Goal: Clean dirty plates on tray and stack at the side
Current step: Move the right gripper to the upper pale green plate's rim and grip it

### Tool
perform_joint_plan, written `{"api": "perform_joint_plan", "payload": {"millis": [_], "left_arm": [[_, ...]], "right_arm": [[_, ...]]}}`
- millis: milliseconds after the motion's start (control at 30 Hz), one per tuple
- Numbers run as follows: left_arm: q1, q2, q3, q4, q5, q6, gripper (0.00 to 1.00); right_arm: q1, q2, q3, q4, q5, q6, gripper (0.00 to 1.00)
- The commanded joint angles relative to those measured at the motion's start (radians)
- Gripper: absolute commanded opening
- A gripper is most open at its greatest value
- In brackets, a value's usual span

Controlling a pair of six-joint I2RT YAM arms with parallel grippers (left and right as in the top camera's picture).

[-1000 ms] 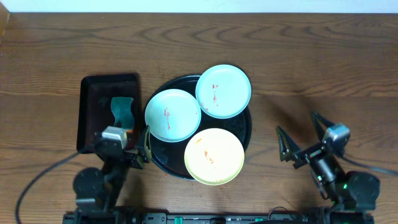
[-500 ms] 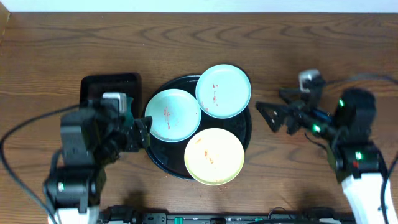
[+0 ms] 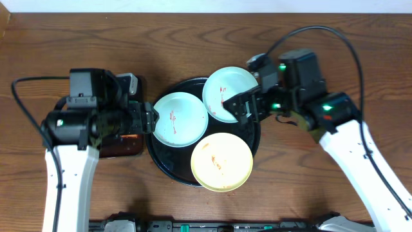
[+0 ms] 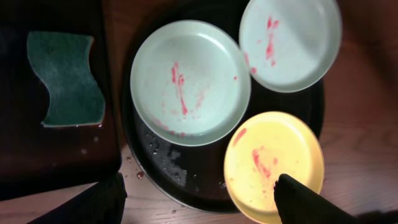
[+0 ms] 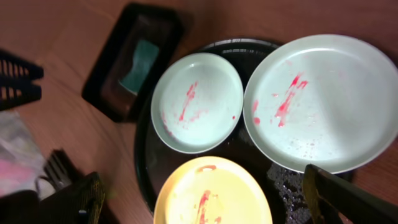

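Three sauce-smeared plates lie on the round black tray (image 3: 164,161): a mint plate (image 3: 179,118) at the left, a mint plate (image 3: 230,94) at the back right, a yellow plate (image 3: 221,162) at the front. They also show in the left wrist view, left mint (image 4: 189,81), right mint (image 4: 290,42), yellow (image 4: 273,163), and in the right wrist view, left mint (image 5: 197,101), right mint (image 5: 329,99), yellow (image 5: 211,193). My left gripper (image 3: 149,122) is open and empty at the left mint plate's left edge. My right gripper (image 3: 243,106) is open and empty over the back mint plate's near edge.
A rectangular black tray (image 3: 96,90) at the left holds a teal sponge (image 4: 65,78), also in the right wrist view (image 5: 140,65). Wet residue lies on the round tray (image 4: 165,165). Wooden table (image 3: 335,58) surrounds everything.
The right gripper moved inward, and the left gripper shifted only slightly. The left gripper now hovers at the left mint plate, the right gripper over the back mint plate. The plates have not moved.
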Motion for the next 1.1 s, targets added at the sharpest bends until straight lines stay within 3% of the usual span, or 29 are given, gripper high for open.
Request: {"api": "perform_joint_plan", "payload": {"millis": [0, 133, 233, 333, 500, 700, 1067], "left_arm": [[0.001, 0.045, 0.016, 0.014, -0.025, 0.023, 0.77], [0.001, 0.091, 0.016, 0.016, -0.025, 0.023, 0.77], [0.001, 0.119, 0.016, 0.023, -0.037, 0.023, 0.77], [0.001, 0.143, 0.016, 0.029, -0.14, 0.013, 0.77], [0.001, 0.179, 0.016, 0.038, -0.366, -0.152, 0.77], [0.001, 0.218, 0.016, 0.066, -0.46, -0.231, 0.77], [0.002, 0.251, 0.016, 0.085, -0.515, -0.261, 0.77]], "right_arm": [[0.029, 0.04, 0.019, 0.013, 0.066, -0.029, 0.99], [0.033, 0.1, 0.019, 0.108, 0.067, 0.032, 0.99], [0.04, 0.172, 0.019, 0.165, 0.084, 0.132, 0.88], [0.066, 0.264, 0.019, 0.201, 0.125, 0.269, 0.77], [0.143, 0.372, 0.02, 0.211, 0.244, 0.399, 0.66], [0.212, 0.446, 0.02, 0.209, 0.375, 0.462, 0.61], [0.285, 0.55, 0.02, 0.233, 0.389, 0.481, 0.45]]}}
